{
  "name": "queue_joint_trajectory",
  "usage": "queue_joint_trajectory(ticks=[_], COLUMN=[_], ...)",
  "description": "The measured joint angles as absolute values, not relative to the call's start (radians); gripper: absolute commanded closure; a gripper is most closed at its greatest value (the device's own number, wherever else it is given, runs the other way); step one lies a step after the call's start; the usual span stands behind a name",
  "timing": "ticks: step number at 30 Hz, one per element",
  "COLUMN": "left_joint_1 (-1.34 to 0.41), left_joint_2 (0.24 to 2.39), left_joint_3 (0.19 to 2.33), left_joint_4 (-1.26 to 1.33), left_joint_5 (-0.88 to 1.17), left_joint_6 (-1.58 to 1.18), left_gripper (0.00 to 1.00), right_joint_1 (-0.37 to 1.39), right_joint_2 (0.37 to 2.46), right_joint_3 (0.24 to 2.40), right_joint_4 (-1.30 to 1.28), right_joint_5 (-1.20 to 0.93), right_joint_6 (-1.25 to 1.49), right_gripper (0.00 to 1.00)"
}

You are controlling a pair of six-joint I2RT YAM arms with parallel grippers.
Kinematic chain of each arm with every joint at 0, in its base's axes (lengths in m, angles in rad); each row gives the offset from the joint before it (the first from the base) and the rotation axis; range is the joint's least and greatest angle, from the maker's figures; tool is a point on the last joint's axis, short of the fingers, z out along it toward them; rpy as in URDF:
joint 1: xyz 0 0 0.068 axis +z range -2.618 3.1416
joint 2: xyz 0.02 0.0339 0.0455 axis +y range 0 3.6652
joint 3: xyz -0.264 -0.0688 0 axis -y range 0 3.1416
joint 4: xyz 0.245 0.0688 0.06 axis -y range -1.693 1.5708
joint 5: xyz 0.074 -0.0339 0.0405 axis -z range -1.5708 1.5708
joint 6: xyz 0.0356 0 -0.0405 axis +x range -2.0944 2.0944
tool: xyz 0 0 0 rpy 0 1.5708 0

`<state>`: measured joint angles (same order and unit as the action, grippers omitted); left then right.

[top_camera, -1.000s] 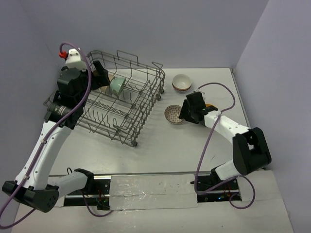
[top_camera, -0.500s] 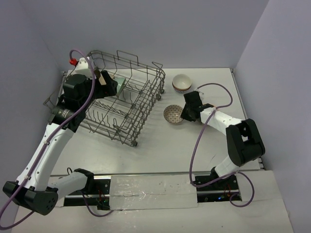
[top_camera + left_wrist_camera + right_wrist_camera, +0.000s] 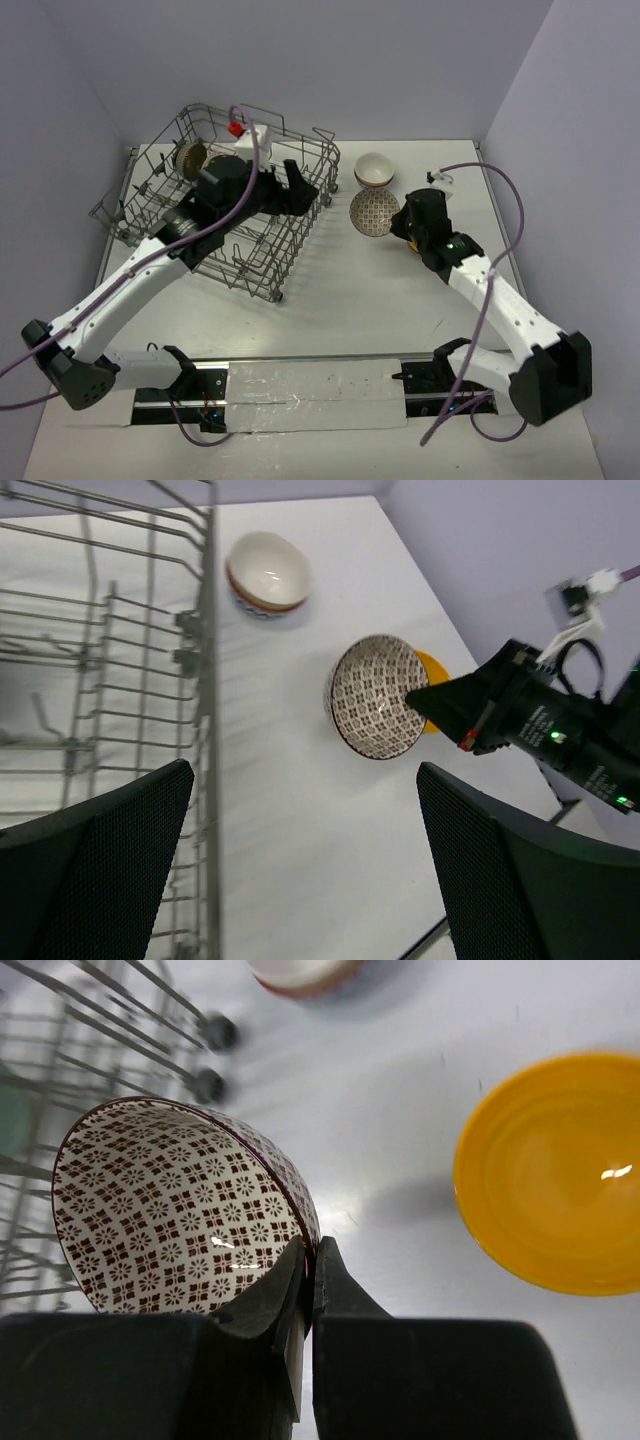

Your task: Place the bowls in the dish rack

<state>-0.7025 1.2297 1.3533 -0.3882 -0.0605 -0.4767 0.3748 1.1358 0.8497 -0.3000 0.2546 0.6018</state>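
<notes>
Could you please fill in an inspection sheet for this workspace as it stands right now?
Surface: white table, no spills seen.
Job's things: dish rack at far left, with a brown bowl on edge inside. The patterned bowl is tilted beside the rack. A white bowl and a yellow bowl sit on the table.
Clutter: nothing seen.
Grippers: left gripper open and holding nothing, at the rack's right side. Right gripper shut on the patterned bowl's rim.
Cables: a purple cable loops along each arm; no snag seen.
Surroundings: plain lavender walls.
</notes>
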Motion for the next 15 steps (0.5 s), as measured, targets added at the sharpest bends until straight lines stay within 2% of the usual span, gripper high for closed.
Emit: queue_joint_trajectory(ticks=[5, 12, 15], left_joint_1=[-0.836, -0.981, -1.006], left_joint_2=[1.383, 1.608, 1.669], left_joint_3=[1.450, 1.630, 1.680], left_joint_4=[-0.382, -0.395, -0.401], left_joint_5=[-0.133, -0.282, -0.321], left_joint_6=[-0.481, -0.466, -0.464], left_gripper=[0.04, 0.12, 0.19], right_joint_1=[0.415, 0.437, 0.437], right_joint_2=[0.964, 0.891, 0.863], right_joint_3=[0.850, 0.850, 0.848], right_joint_4=[-0.288, -0.297, -0.297], right_joint_5=[0.307, 0.339, 0.352], right_joint_6=[0.569, 0.537, 0.532], right_gripper=[1.00, 1.00, 1.00])
